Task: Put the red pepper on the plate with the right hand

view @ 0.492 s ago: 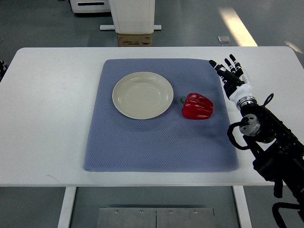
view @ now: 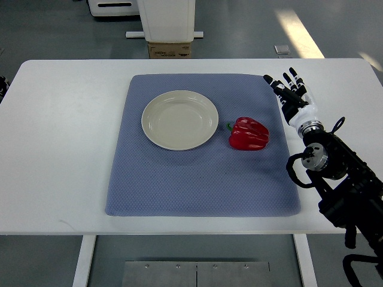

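A red pepper with a green stem lies on its side on the blue-grey mat, just right of the cream plate. The plate holds nothing. My right hand hovers at the mat's right edge, up and to the right of the pepper and apart from it. Its fingers are stretched out straight and hold nothing. The black right arm comes in from the lower right. The left hand does not show.
The mat lies on a white table. Beyond the far edge stand a cardboard box and a white machine base on the floor.
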Motion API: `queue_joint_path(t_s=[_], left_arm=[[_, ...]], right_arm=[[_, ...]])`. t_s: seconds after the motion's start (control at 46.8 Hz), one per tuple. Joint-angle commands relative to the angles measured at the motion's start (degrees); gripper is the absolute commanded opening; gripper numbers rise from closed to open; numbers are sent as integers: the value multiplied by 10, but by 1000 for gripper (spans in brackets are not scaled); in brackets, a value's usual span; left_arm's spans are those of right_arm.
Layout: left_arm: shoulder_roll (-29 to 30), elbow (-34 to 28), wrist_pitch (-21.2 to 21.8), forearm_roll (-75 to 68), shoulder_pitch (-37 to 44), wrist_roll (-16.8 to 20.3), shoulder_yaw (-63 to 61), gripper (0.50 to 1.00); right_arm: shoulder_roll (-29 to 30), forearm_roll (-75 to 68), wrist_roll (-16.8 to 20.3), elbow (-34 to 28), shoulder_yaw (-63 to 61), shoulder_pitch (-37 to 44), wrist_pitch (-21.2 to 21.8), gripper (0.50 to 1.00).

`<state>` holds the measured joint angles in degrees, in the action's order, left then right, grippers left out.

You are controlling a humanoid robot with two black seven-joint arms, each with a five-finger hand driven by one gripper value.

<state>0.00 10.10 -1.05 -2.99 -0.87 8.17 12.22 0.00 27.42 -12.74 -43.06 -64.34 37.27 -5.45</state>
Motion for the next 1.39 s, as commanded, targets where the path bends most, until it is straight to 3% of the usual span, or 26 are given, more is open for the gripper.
queue_joint_path(t_s=[0.0,1.368], left_arm=[[0,0,0,0,1,0,0,1000],[0,0,0,0,1,0,0,1000]], right_arm=[[0,0,0,0,0,1,0,1000],[0,-20,-11,3,7,8,0,1000]])
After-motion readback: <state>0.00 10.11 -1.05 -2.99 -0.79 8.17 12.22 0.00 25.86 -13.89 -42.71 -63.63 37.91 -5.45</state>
